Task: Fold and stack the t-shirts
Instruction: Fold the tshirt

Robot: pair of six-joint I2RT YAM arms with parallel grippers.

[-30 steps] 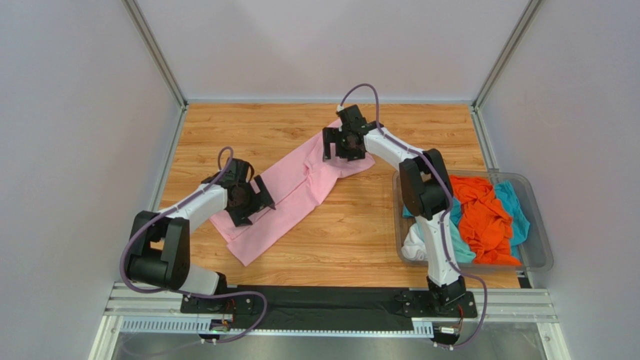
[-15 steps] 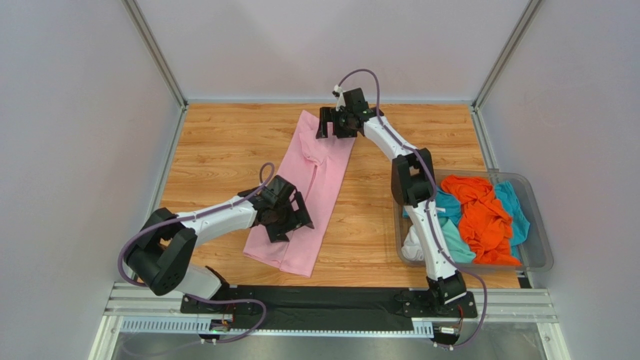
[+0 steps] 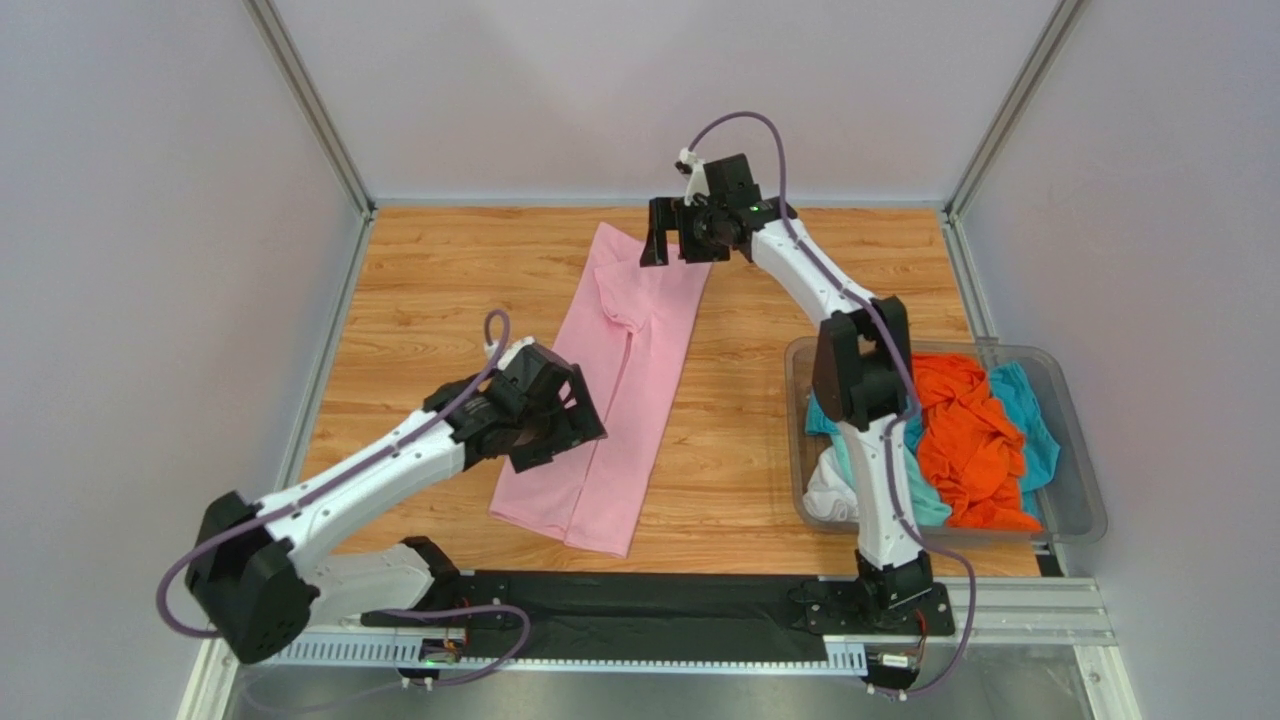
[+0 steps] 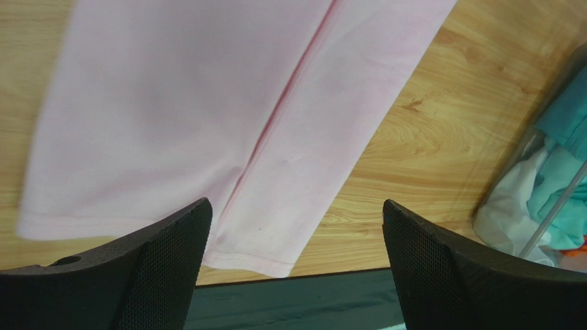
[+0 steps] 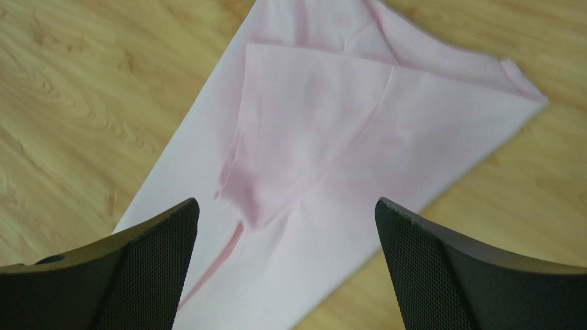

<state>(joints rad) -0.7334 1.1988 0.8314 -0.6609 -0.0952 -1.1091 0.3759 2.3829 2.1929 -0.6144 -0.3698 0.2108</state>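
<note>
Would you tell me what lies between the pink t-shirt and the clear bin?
Nothing: bare wooden table separates pink t-shirt and bin, clearest in the top view.

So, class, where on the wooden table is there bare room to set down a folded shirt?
The wooden table is bare left of the long pink cloth t-shirt, and between it and the clear plastic bin. The bin itself is crowded.

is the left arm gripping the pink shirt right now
No, the left gripper has its jaws wide apart above the pink shirt lying flat.
</note>
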